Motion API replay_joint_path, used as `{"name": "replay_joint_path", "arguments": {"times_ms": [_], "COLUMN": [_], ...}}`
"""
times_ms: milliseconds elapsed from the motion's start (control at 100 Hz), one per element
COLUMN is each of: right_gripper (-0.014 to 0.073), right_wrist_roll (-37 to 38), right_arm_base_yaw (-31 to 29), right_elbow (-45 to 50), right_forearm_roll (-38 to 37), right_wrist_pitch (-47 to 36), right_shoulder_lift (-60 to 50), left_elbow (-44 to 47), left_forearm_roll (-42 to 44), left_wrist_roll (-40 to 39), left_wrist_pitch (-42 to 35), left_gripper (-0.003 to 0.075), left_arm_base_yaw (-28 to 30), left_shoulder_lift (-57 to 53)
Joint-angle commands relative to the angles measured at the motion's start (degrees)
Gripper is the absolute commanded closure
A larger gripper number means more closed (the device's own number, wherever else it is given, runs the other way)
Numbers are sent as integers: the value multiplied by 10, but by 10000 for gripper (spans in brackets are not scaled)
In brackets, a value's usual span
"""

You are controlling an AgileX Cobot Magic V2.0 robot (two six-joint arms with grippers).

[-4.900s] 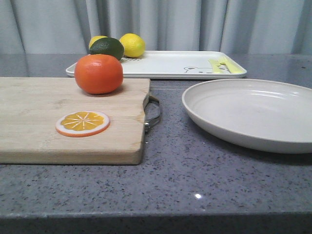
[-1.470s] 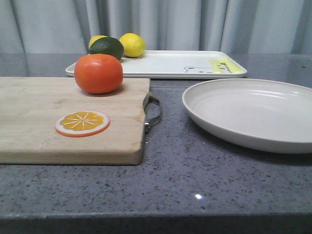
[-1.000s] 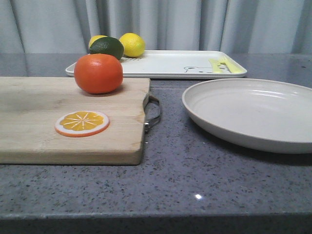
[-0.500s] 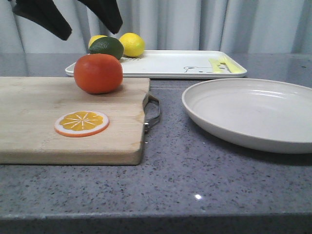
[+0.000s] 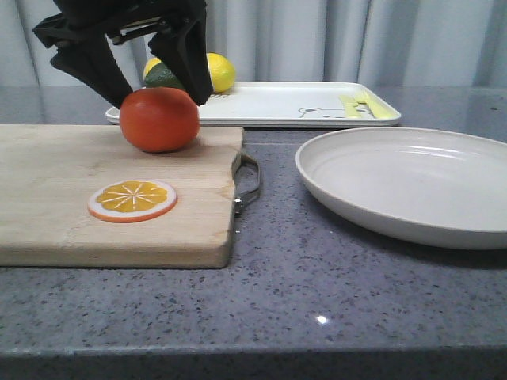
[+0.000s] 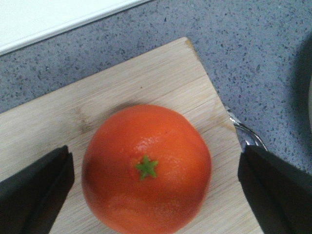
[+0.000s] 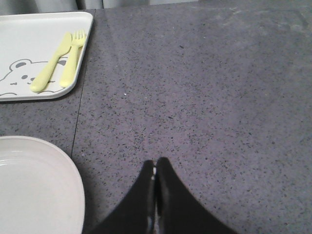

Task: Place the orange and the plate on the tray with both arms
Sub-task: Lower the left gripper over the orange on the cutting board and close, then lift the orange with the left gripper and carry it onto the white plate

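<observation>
Left pincer (image 5: 154, 99): spread wide, one finger on each side of the orange (image 5: 159, 119) and none touching it in the left wrist view; the wide gap seems meant to let the round fruit be straddled from above before it is squeezed.
Orange: resting stem-up near the far right corner of the wooden board (image 5: 79, 206); nothing is clamped on it yet.
Right pincer (image 7: 155, 178): fingers pressed together, nothing held, seen only in its own wrist view, above bare counter (image 5: 317, 293) just beside the plate's rim.
Plate (image 5: 412, 186): lying on the counter to the right of the board, untouched.
Tray (image 5: 301, 103): at the far edge of the counter, behind board and plate; lemons (image 5: 218, 71) are kept at its left end, so its middle is judged free for both items.
</observation>
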Motion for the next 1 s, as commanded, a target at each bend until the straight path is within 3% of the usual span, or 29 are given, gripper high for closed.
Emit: {"name": "replay_joint_path", "arguments": {"times_ms": [0,450,840,990], "right_gripper": [661,661,661,661], "right_wrist_roll": [-5,-5,-5,-5], "right_arm_base_yaw": [-2,-2,-2,-2], "right_elbow": [-22,-22,-22,-22], "right_forearm_roll": [-2,-2,-2,-2], "right_wrist_pitch": [-38,-38,-38,-38], "right_shoulder_lift": [1,1,1,1], "left_elbow": [-19,-19,-63,-95], "left_forearm_roll": [-11,-13,-14,-67], "left_wrist_roll": [-7,-7,-7,-7], "left_wrist_pitch": [-26,-23,9,19], "left_gripper": [71,341,355,355], "left_arm_base_yaw": [-5,-3,-3,-3], "left_shoulder_lift": [-23,-23,-23,-23]}}
